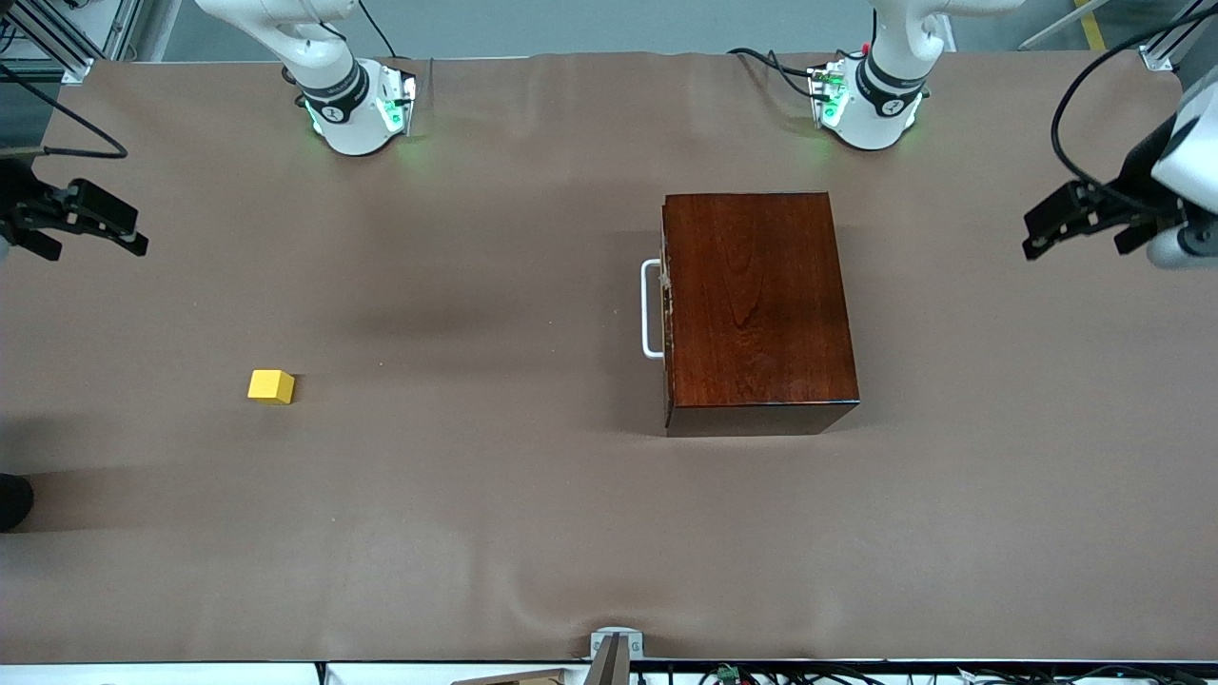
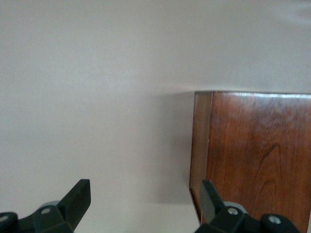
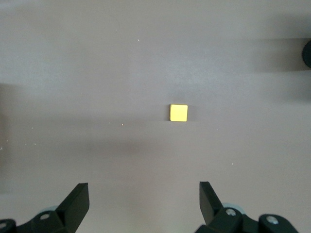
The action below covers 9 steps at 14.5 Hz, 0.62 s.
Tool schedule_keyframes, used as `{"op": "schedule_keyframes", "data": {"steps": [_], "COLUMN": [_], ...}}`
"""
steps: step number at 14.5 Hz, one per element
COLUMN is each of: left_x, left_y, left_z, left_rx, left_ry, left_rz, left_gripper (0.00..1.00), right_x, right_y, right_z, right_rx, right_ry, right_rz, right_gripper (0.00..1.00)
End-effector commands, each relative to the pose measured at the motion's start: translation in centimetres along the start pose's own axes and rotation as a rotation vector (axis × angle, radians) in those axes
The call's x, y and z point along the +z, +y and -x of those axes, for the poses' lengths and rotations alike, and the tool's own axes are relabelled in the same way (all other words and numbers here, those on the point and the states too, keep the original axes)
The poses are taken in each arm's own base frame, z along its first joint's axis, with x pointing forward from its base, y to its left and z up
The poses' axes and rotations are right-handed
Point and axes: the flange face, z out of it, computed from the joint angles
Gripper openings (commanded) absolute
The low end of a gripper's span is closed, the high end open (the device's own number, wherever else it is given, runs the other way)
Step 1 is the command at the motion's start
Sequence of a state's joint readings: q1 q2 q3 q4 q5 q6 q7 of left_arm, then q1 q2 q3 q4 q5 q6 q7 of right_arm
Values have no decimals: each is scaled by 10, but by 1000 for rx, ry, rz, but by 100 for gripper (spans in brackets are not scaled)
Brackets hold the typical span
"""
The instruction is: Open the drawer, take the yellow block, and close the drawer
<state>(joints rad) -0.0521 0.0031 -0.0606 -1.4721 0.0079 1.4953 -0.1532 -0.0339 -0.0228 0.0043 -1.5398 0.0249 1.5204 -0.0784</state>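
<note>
Here, nearest the front camera, the yellow block (image 1: 271, 386) is sitting alone on the brown bench (image 1: 476, 533), toward the right arm's end and well apart from everything else (it is lying out in the open, not inside anything). The right wrist view is looking down on that same block (image 3: 178, 112) resting flat on the bare covering.

Farther from the camera, and toward the left arm's end, the reddish-brown wooden box (image 1: 756, 309) is standing on the bench. The drawer (image 1: 667, 314) is sitting fully pushed in, its dark front flush with the box's side that is facing the right arm's end, and its white U-shaped handle (image 1: 651, 309) is sticking out from that front with nothing touching it.

The right end effector (image 1: 95, 228) is hanging over the bench's edge at its own end, its fingers (image 3: 75, 204) standing wide apart and holding nothing; that arm is waiting. The left end effector (image 1: 1066, 221) is hovering over the bench at its own end, clear of the box (image 2: 252, 155), with its fingers (image 2: 77, 199) likewise spread apart and gripping nothing.
</note>
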Motion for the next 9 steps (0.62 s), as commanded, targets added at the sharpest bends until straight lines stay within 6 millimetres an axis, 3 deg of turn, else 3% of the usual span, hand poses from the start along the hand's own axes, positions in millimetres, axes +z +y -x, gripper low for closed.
{"op": "schedule_keyframes", "data": {"steps": [1, 4, 9], "left_x": [5, 2, -13], "left_y": [4, 4, -4], "left_z": [30, 42, 36], "left_rx": [27, 27, 7], "left_ry": [0, 10, 37], "left_rz": [9, 2, -6], "left_gripper": [100, 100, 100], "right_x": [-3, -3, -3], "right_y": [6, 4, 2], "right_z": [7, 7, 7], "right_rx": [-46, -60, -64], "right_ry": [3, 5, 3], "right_rz": [11, 12, 13], "right_gripper": [100, 100, 100]}}
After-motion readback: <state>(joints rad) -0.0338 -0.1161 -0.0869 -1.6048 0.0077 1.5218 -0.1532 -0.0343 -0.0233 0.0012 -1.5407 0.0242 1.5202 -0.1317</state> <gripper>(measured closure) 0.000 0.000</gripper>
